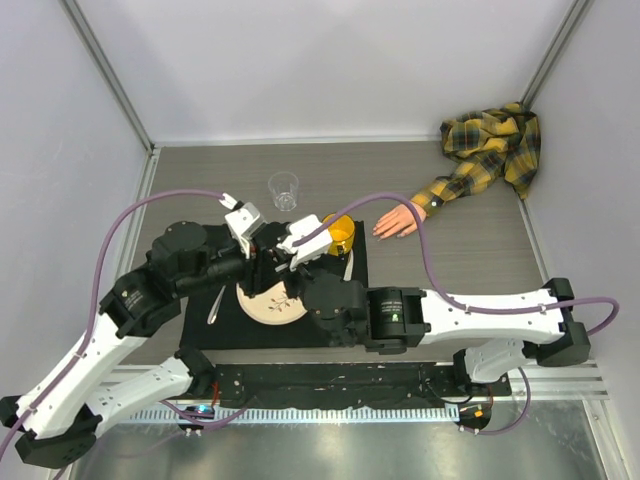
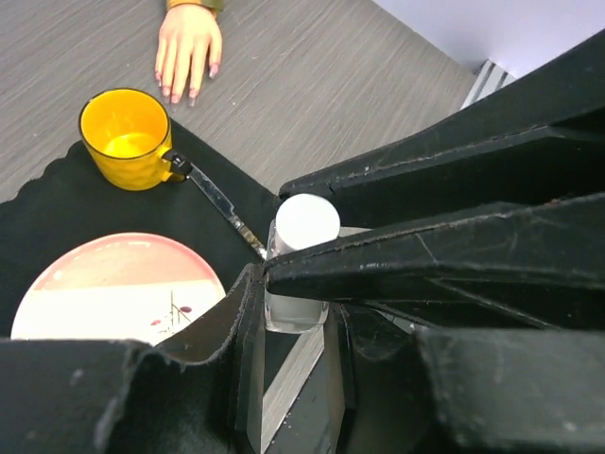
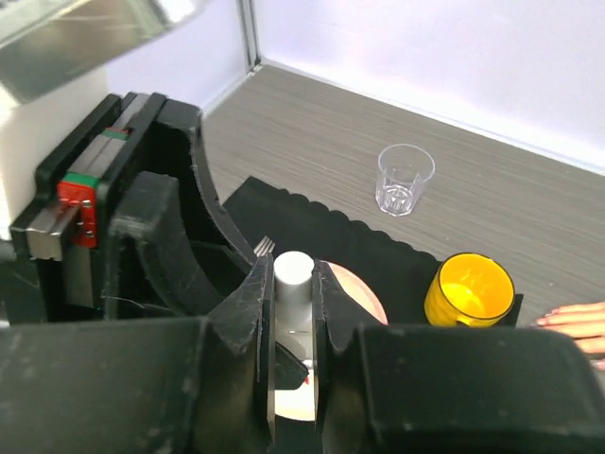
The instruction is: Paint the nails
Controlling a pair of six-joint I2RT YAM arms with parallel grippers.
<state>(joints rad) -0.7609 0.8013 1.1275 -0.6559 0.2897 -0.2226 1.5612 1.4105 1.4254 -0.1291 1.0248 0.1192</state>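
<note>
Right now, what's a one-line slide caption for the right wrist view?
Right arm's fingers pinch the white-capped bottle over the plate, yellow cup and clear glass beyond.

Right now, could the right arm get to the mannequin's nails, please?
Probably not yet. The table toward the nails looks open beside the yellow cup, but the right hand is shut on the small bottle, which the left hand grips too.

No legible txt, labels or nos. anywhere.
</note>
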